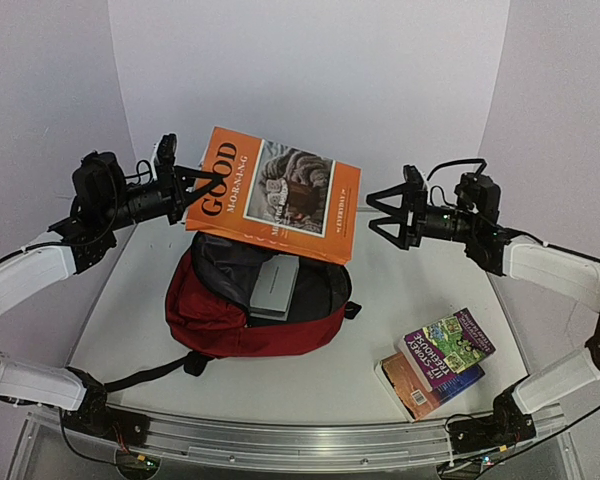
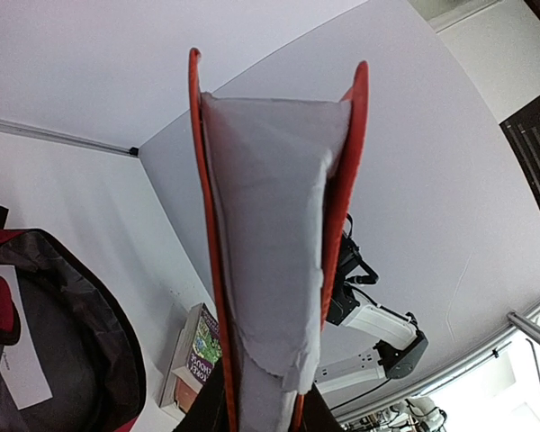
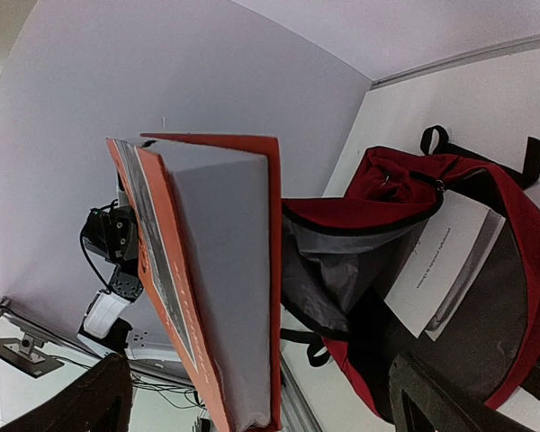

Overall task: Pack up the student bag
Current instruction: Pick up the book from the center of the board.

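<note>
Near rail (image 1: 300, 438): metal bar along the table's front edge, on the near side of the student bag, with both arm bases bolted to it.
Left gripper (image 1: 202, 186): up and to the left of the bag, clamped on the left edge of the orange book, which stands out from between its fingers in the left wrist view.
Orange book (image 1: 280, 195): in the air above the bag's far side, cover up and tilted. Only its left edge is gripped. Its right edge is free, and its near edge overhangs the bag's open mouth.
Student bag (image 1: 250, 332): dark red, lying flat on the table (image 1: 130, 320) at centre. The main compartment is unzipped and gapes towards the back wall, showing the grey lining. A black strap trails off to the near left.
Grey flat item (image 1: 272, 290): inside the bag's open mouth, partly under the orange book.
Right gripper (image 1: 380, 215): up and to the right of the bag, fingers spread wide and holding nothing. A gap of air separates it from the orange book's right edge.
Book stack (image 1: 442, 358): two books to the right of the bag, well apart from it.
Open room: bare white table shows to the left of the bag and between the bag and the book stack.
</note>
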Motion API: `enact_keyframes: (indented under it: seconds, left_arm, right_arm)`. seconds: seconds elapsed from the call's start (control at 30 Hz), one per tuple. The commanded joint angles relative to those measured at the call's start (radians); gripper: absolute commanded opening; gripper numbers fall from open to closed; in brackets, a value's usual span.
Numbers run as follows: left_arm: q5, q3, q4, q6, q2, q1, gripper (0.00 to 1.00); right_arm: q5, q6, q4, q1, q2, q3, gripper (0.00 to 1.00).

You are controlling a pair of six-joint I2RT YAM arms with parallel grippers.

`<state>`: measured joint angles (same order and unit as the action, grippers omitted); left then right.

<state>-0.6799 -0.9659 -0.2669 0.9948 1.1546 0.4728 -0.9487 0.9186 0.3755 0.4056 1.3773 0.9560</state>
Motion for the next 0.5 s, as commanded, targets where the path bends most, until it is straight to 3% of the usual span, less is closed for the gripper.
enact_keyframes:
  seconds: [0.0, 0.3, 0.47]
  left_arm:
    - [0.004, 0.000, -0.144, 0.068, -0.011, 0.001, 0.17]
    - [-0.063, 0.018, -0.250, 0.132, 0.015, 0.001, 0.18]
    - [-0.079, 0.030, -0.248, 0.144, 0.019, 0.001, 0.18]
  right_arm:
    - [-0.035, 0.012, 0.116, 0.053, -0.034, -0.006, 0.98]
    - [-0.049, 0.082, 0.243, 0.134, 0.042, 0.024, 0.97]
    - [-0.050, 0.211, 0.453, 0.172, 0.095, 0.035, 0.79]
